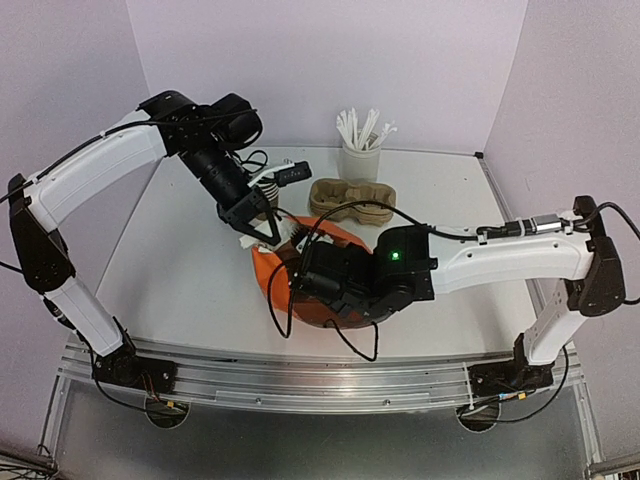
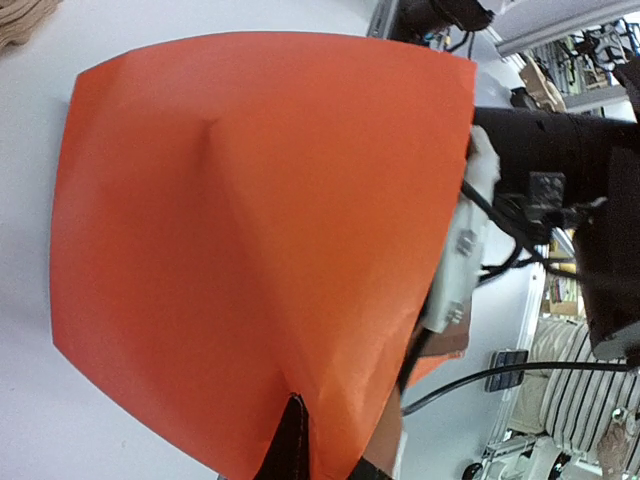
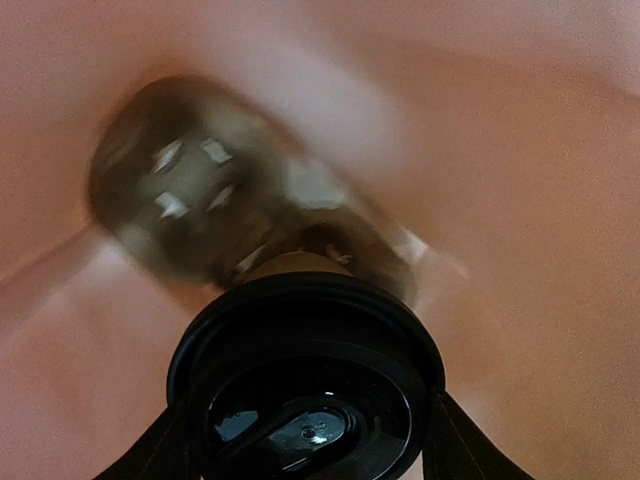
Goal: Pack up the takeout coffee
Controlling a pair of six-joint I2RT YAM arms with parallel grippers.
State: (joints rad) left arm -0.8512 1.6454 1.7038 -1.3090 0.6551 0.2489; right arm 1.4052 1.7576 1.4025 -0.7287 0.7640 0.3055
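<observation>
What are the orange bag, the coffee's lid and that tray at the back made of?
The orange bag looks like matte paper: it holds sharp creases. The takeout coffee wears a lid that seems to be glossy black plastic, catching highlights. The cup tray appears to be moulded pulp, dull tan and rough-looking.

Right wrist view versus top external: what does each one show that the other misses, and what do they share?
Right wrist only: the takeout coffee, its black lid up close, flanked by the right gripper, with a blurred object beyond it. Top external only: the left gripper pinching the orange bag at its edge, the pulp cup carrier and the holder of white sticks. Both: the orange bag, its outside from above, its inside from the wrist.
</observation>
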